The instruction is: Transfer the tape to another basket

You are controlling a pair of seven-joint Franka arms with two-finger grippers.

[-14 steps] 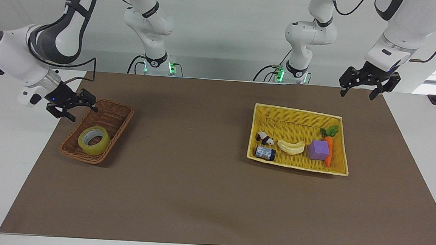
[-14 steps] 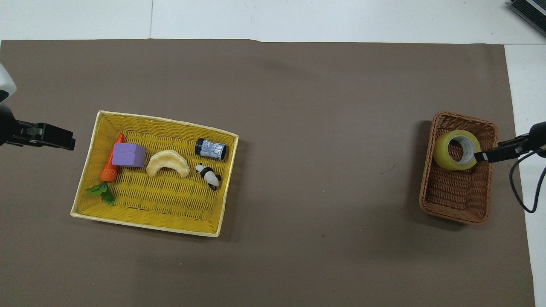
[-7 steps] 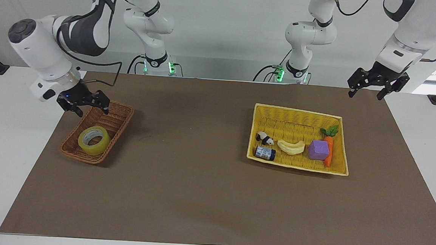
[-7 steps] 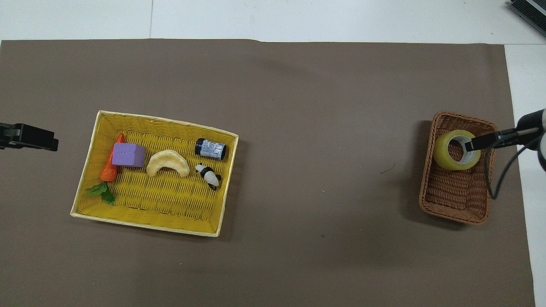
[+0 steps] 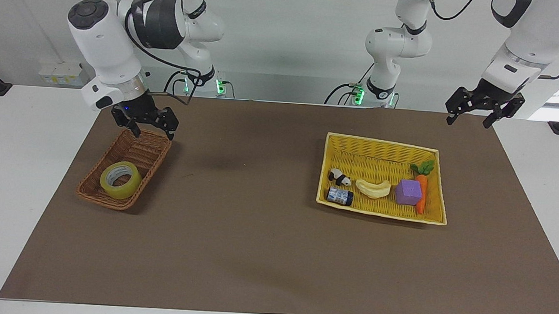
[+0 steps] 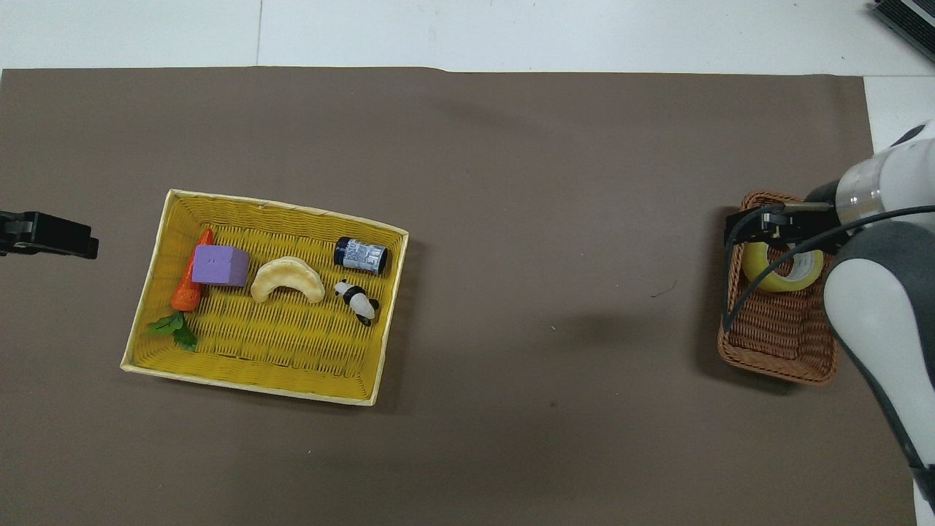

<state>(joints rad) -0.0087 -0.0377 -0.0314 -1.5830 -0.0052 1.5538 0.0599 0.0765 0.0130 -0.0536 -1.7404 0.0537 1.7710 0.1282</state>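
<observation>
Both jaws apart: right gripper (image 5: 151, 130) over wicker basket (image 5: 151, 155) holding tape (image 5: 120, 180); left gripper (image 5: 469, 116) waiting.

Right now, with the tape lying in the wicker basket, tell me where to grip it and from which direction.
Come straight down on the tape. It lies flat in the wicker basket, its core hole facing up, so one finger can likely go inside the hole and one outside, pinching the wall. Choose the wall toward the basket's middle, away from the sloped sides. The right end effector, open, is over the basket's end nearer the tape.

yellow tape (image 5: 121, 180), reddish-brown wicker basket (image 5: 150, 151).
</observation>
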